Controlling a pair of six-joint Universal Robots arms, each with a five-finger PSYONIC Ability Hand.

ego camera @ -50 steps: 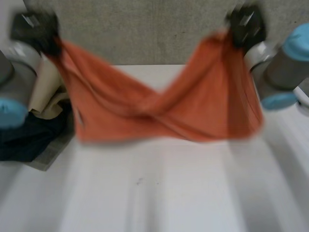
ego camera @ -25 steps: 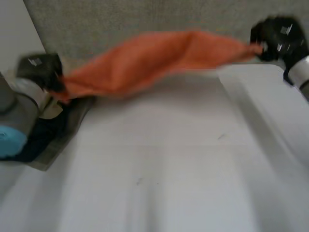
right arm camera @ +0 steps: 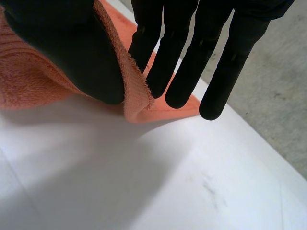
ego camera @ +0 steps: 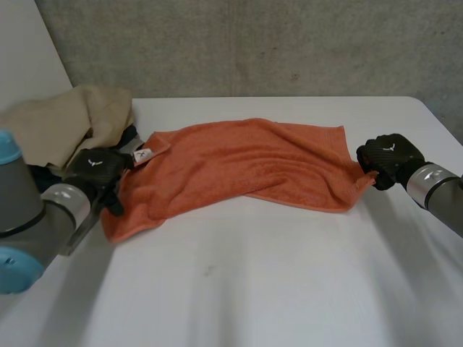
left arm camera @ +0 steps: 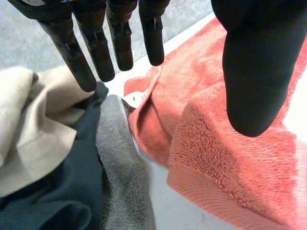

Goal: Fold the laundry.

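An orange towel (ego camera: 246,163) lies spread across the white table (ego camera: 253,289), rumpled, with a white label at its far left corner. My left hand (ego camera: 98,168) rests at the towel's left edge, just off that corner. In the left wrist view its fingers (left arm camera: 120,38) are straight and its thumb stands apart above the towel (left arm camera: 240,158), holding nothing. My right hand (ego camera: 391,155) is at the towel's right corner. There the thumb (right arm camera: 67,43) and straight fingers (right arm camera: 192,52) pinch the towel's edge (right arm camera: 136,91), lifted slightly off the table.
A pile of laundry sits at the table's left side beside my left hand: a beige cloth (ego camera: 72,119), a dark garment (left arm camera: 62,191) and a grey towel (left arm camera: 120,167). A concrete wall (ego camera: 253,43) runs behind the far edge.
The towel, held up in the air between both hands, has swung down flat onto the table. My left hand has let go of its corner and opened; the right keeps its pinch.
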